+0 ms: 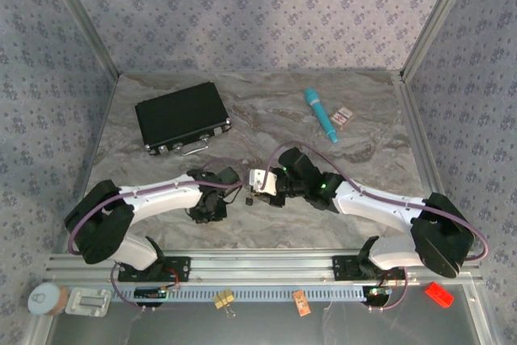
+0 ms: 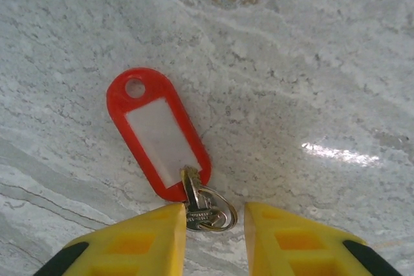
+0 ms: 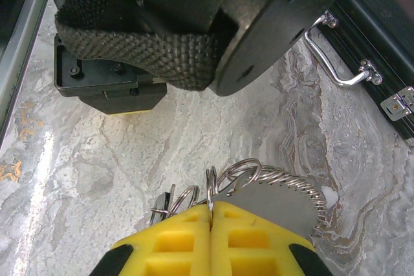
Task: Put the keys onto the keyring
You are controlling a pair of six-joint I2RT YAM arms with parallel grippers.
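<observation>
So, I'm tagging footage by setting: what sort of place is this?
Probably a lab robot booth: patterned walls on aluminium posts, a marble-look tabletop, and two arms bolted to a rail.

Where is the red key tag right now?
Left wrist view: the red key tag lies flat on the marble table, just ahead of the open left gripper, with its key and split ring end between the yellow fingers.

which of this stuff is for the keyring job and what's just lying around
For the job:
keyring, held in the shut right gripper
red-tagged key, inside the open left gripper

Lying about:
black case
teal stick
small pinkish item
</observation>
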